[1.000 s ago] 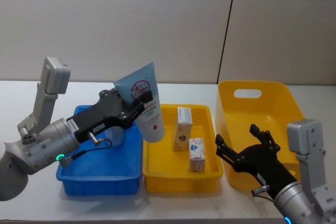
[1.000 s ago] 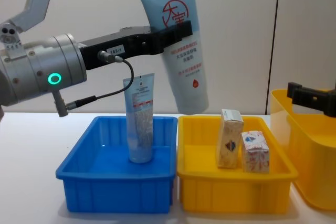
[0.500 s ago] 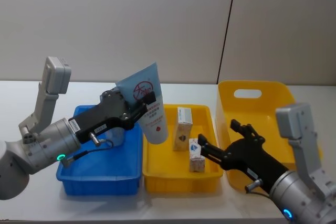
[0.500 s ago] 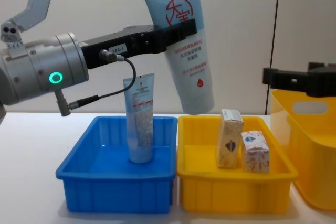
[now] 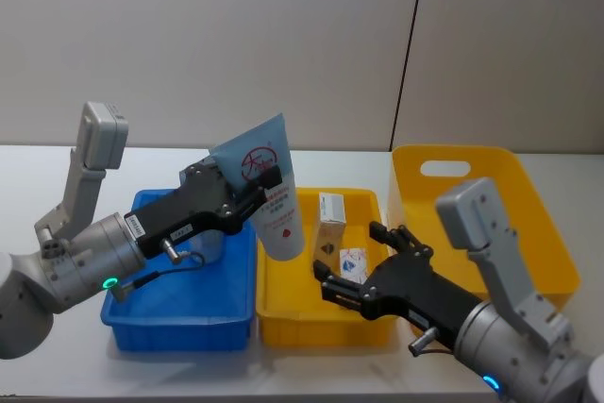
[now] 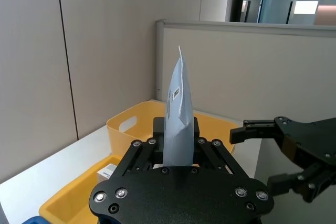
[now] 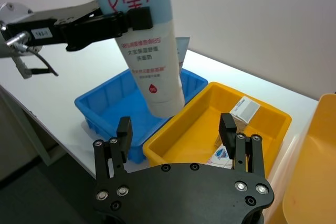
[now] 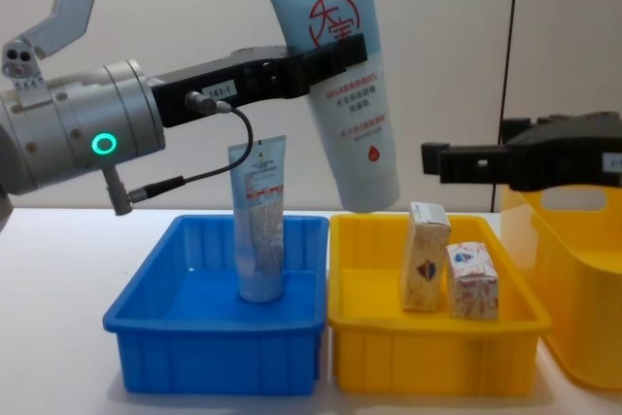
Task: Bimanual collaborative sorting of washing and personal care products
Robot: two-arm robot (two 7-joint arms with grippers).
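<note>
- The blue tray (image 8: 209,364) holds a smaller tube (image 8: 259,230) upright toward its right edge. In the head view the left gripper (image 5: 268,179) hides most of it.
- The logo tube (image 8: 348,123) hangs cap down over the meeting edges of the blue tray and the yellow tray (image 8: 437,364), pinched below its crimped end by the left gripper.
- The right gripper (image 5: 351,255), fingers spread, hovers over the yellow tray. It covers part of the front carton (image 8: 472,281) in the head view. The chest view shows that carton whole, beside the taller carton (image 8: 425,258).
</note>
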